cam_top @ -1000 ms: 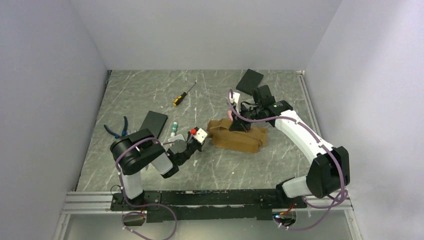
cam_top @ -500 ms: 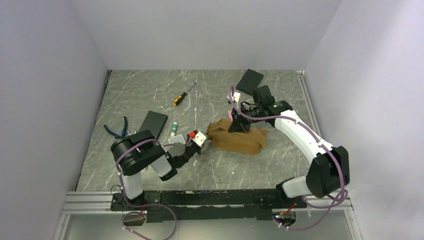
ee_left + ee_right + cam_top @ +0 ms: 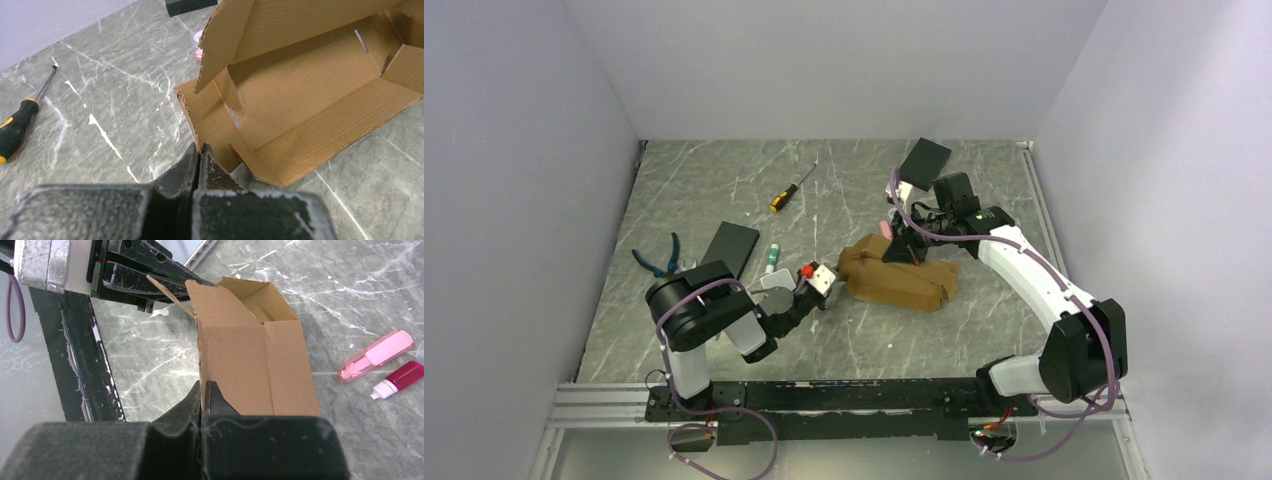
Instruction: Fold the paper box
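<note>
The tan paper box (image 3: pixel 902 280) lies partly formed in the middle of the table, its open inside facing my left wrist camera. My left gripper (image 3: pixel 200 146) is shut on the edge of the left end flap (image 3: pixel 200 112); from above it sits at the box's left end (image 3: pixel 837 278). In the right wrist view the box (image 3: pixel 250 360) shows a folded wall and an open top. My right gripper (image 3: pixel 202 384) is shut on that wall's near edge, over the box's back side (image 3: pixel 902 252). The left gripper's fingers (image 3: pixel 150 282) pinch the thin flap across from it.
A screwdriver (image 3: pixel 790 189) lies at the back, blue pliers (image 3: pixel 659 257) at the left beside a black slab (image 3: pixel 731 246). Another black slab (image 3: pixel 923 157) sits at the back right. A pink bottle (image 3: pixel 375 355) and a red bottle (image 3: pixel 400 377) lie next to the box.
My right gripper has turned slightly in place. The box's left end has drawn in a little. The left gripper has barely moved.
</note>
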You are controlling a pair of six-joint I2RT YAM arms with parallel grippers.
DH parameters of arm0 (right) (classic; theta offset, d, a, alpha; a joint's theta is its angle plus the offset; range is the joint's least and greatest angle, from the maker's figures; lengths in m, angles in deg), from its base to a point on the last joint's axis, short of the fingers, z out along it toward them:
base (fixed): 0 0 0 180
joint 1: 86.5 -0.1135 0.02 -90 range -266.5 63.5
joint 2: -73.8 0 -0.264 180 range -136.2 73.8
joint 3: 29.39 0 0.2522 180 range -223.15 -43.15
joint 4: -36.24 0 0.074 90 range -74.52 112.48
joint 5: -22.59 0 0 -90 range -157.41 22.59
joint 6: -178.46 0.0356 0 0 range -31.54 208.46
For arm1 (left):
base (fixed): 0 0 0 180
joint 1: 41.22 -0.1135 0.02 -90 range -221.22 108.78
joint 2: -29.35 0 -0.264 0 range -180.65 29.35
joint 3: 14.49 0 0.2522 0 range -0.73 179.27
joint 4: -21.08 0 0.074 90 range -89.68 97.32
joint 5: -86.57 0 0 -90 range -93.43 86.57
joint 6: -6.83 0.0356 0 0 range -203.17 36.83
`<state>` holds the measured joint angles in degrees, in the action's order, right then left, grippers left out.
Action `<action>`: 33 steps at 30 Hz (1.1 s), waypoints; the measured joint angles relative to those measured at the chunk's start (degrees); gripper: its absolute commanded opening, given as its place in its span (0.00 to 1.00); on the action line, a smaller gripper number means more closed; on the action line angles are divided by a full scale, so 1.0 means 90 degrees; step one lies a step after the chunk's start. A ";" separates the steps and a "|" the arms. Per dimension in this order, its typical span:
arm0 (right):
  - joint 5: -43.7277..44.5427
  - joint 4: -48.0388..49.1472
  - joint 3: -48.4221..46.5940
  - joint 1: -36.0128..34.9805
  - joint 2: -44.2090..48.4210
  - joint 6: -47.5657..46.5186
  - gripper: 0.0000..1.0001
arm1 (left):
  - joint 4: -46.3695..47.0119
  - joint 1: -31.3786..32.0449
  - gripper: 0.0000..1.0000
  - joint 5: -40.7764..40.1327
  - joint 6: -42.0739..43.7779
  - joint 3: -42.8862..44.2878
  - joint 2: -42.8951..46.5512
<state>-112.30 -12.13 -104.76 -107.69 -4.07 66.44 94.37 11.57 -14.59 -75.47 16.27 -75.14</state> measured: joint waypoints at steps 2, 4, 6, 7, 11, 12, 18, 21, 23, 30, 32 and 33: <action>0.0005 0.0029 0.0036 0.0000 0.0034 0.0015 0.00 | 0.0012 0.0015 0.00 0.0024 0.0005 -0.0002 0.0000; 0.0007 0.0049 0.0075 0.0000 0.0068 0.0022 0.00 | 0.0024 0.0027 0.00 0.0044 0.0017 -0.0015 0.0002; 0.0007 0.0058 0.0100 0.0000 0.0109 0.0024 0.00 | 0.0053 0.0044 0.00 0.0063 0.0022 -0.0044 0.0007; 0.0012 0.0058 0.0102 0.0000 0.0124 0.0029 0.00 | 0.0070 0.0056 0.00 0.0078 0.0024 -0.0063 0.0012; 0.0075 0.0075 0.0104 0.0000 0.0163 0.0066 0.00 | 0.0126 0.0153 0.00 0.0087 0.0068 -0.0112 0.0036; 0.0097 0.0078 0.0104 0.0000 0.0165 0.0068 0.00 | 0.0126 0.0175 0.00 0.0087 0.0078 -0.0114 0.0044; 0.0124 0.0080 0.0102 0.0000 0.0165 0.0068 0.00 | 0.0114 0.0270 0.00 0.0087 0.0204 -0.0109 0.0058; 0.0129 0.0075 0.0102 0.0000 0.0165 0.0068 0.00 | 0.0056 0.0321 0.00 0.0087 0.0236 -0.0097 0.0148; 0.0160 0.0078 0.0102 0.0000 0.0185 0.0090 0.00 | -0.0002 0.0362 0.00 0.0075 0.0236 -0.0092 0.0202; 0.0682 0.0398 0.0257 0.0002 0.0498 0.0406 0.00 | 0.0041 0.0398 0.00 -0.0034 0.0211 -0.0153 0.0204; 0.0811 0.0486 0.0287 0.0002 0.0522 0.0474 0.00 | 0.0068 0.0401 0.00 -0.0036 0.0209 -0.0153 0.0177; 0.0862 0.0529 0.0299 0.0005 0.0525 0.0503 0.00 | 0.0080 0.0401 0.00 -0.0039 0.0209 -0.0153 0.0165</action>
<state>-104.54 -7.37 -102.07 -107.64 0.65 70.96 95.09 15.18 -14.94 -73.59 14.89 -73.65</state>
